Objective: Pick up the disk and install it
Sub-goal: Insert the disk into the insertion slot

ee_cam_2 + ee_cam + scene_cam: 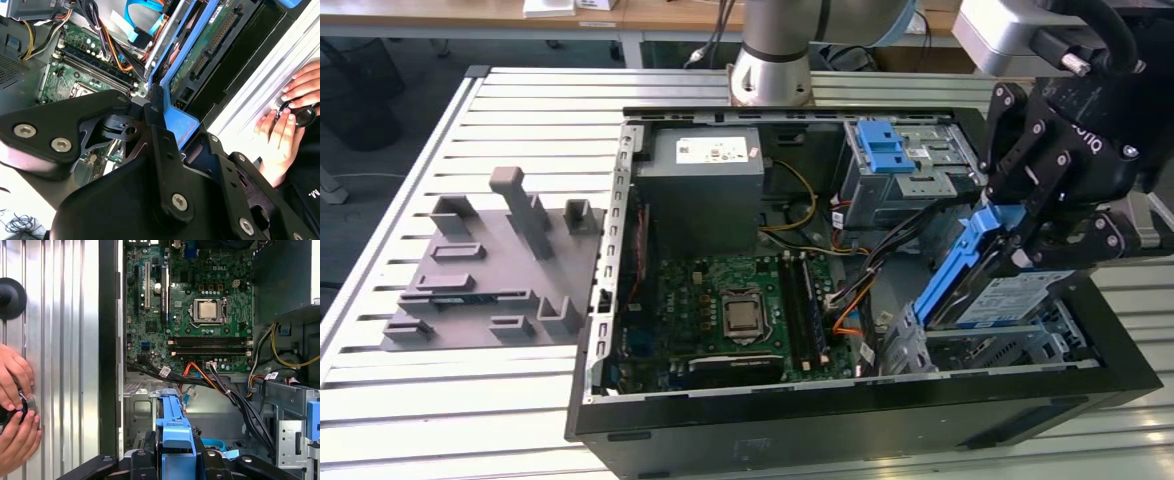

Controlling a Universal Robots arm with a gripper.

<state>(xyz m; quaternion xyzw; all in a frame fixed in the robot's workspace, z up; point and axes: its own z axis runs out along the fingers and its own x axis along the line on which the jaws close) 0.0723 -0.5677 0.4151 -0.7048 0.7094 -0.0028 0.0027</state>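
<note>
Holding disk (985, 288) tilted above case (854, 425) | jaws clamped on disk | label (1019, 298) white-blue

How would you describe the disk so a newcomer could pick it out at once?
Find the open computer case on the slatted table. At its corner on the exterior view's right, the gripper holds the disk tilted: silver, labelled, blue-framed, unlike the plain blue latch nearby.
</note>
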